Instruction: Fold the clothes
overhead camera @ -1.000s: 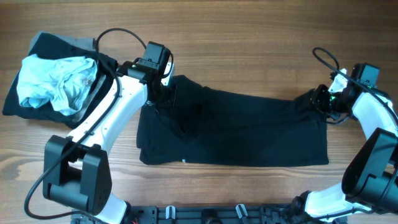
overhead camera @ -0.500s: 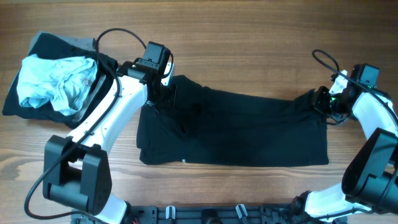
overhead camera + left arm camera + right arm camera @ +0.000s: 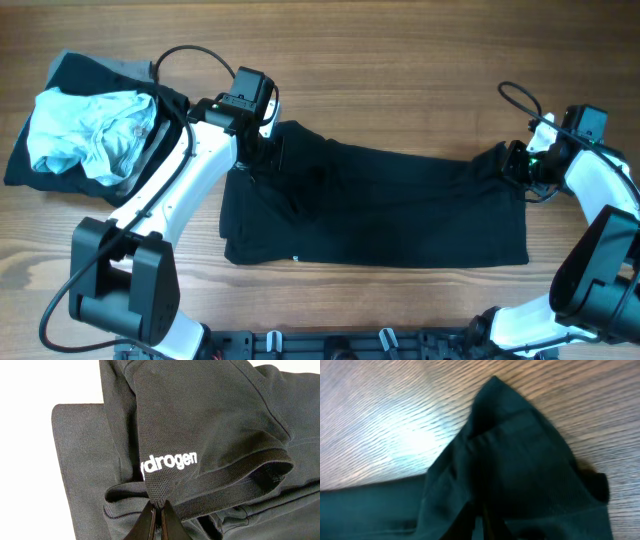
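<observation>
A large black garment of the clothes lies spread flat across the middle of the table, with a small white tag near its front edge. My left gripper is shut on the garment's upper left sleeve. In the left wrist view the jaws pinch a fold of the sleeve just below the white print. My right gripper is at the upper right corner. The right wrist view shows that gripper shut on the lifted, bunched corner.
A pile of other clothes sits at the far left: a crumpled light blue piece on top of black fabric with a grey edge. Bare wooden table surrounds the garment. The arm bases stand along the front edge.
My right gripper has closed on the garment's upper right corner. The left gripper has kept its hold and neither arm has shifted noticeably.
</observation>
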Robot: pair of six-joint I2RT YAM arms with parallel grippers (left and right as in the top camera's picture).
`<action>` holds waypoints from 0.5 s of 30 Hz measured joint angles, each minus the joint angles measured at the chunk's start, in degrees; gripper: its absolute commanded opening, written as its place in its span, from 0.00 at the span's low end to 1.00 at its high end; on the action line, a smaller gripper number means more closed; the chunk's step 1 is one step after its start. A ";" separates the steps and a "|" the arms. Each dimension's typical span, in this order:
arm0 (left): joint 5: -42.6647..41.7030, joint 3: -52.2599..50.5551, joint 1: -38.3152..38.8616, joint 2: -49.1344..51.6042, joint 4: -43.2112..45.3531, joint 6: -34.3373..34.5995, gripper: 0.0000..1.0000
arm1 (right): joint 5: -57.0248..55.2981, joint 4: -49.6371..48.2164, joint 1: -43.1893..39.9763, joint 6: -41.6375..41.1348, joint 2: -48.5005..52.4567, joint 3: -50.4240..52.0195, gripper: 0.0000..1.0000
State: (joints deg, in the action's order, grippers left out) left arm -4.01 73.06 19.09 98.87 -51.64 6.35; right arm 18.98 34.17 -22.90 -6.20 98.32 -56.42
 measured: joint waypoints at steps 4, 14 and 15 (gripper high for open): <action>0.00 0.00 0.00 0.00 0.00 0.00 0.04 | -1.14 0.76 -0.02 -1.57 0.02 0.90 0.04; 0.00 0.00 0.02 0.00 0.02 0.00 0.04 | -11.76 9.81 -1.31 -5.62 -0.90 -1.27 0.46; 0.00 0.00 0.00 0.00 0.00 0.00 0.04 | -11.28 9.53 -1.31 -5.07 -1.60 -1.27 0.45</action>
State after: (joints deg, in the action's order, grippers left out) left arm -4.01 73.06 19.09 98.87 -51.64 6.35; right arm 7.70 43.70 -24.21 -11.27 96.73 -57.69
